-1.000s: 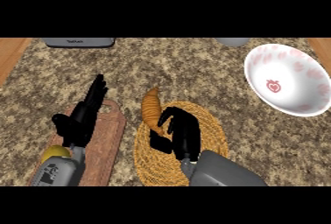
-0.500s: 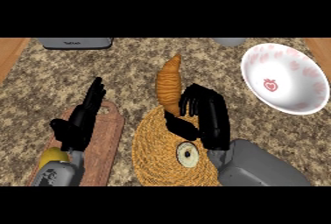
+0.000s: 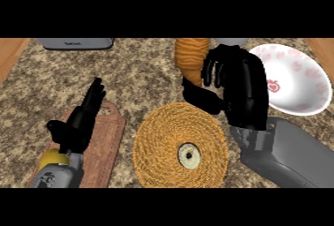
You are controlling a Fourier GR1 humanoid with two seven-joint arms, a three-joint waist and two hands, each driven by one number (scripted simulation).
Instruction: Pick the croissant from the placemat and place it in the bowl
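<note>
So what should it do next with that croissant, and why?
Probably carry it rightward until it is above the bowl. The right hand is curled round the croissant and holds it off the placemat, but left of the bowl, not over it.

My counter (image 3: 143, 70) has a mottled brown, speckled stone top, with wood showing at its far left and right edges. Directly on it lie a round woven placemat (image 3: 163, 137) with a pale centre, a reddish wooden board (image 3: 108, 132) just left of it, a white bowl (image 3: 297, 84) with pink marks at the right, and a grey appliance (image 3: 75, 43) at the far edge.
</note>
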